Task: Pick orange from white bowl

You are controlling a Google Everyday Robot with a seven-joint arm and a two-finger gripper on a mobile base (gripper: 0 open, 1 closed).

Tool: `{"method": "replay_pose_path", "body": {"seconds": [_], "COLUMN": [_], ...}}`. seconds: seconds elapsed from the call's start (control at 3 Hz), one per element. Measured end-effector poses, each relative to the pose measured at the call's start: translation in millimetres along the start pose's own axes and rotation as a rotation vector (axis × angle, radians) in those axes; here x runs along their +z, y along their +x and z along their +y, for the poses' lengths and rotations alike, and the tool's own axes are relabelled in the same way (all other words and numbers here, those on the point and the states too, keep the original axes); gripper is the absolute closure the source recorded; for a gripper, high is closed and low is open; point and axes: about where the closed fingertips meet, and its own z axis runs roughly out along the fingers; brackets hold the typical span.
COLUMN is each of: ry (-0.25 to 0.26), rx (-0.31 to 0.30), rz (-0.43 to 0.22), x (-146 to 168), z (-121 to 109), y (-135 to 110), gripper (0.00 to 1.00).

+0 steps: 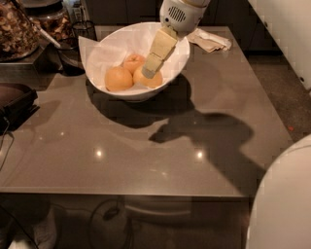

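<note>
The white bowl [104, 46], lined with white paper, stands at the back middle of the grey-brown table [146, 155]. Three pale yellow-orange oranges lie in it: one at the left [118, 79], one at the back [132, 62], one at the right [154, 81]. My gripper [150, 69] hangs from its white wrist [179, 14] and reaches down above the bowl. Its cream tip is right over the right orange and hides part of it. It does not touch the fruit.
Dark glass jars [19, 29] and a black cup [73, 53] stand at the back left. A dark object [14, 102] lies at the left edge. A crumpled cloth [210, 40] lies behind the bowl at the right. My white body [286, 204] fills the bottom right.
</note>
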Motion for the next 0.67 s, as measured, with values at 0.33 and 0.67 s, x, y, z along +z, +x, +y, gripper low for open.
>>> {"method": "replay_pose_path", "body": {"seconds": [0.33,0.67], "ry": [0.008,-0.01], "rx": [-0.003,-0.005], "rz": [-0.016,-0.033], "x": [2.0,8.6], "z": [-1.7,-3.7], "y": [-5.6,-15.1], "gripper": [0.0,0.0]}}
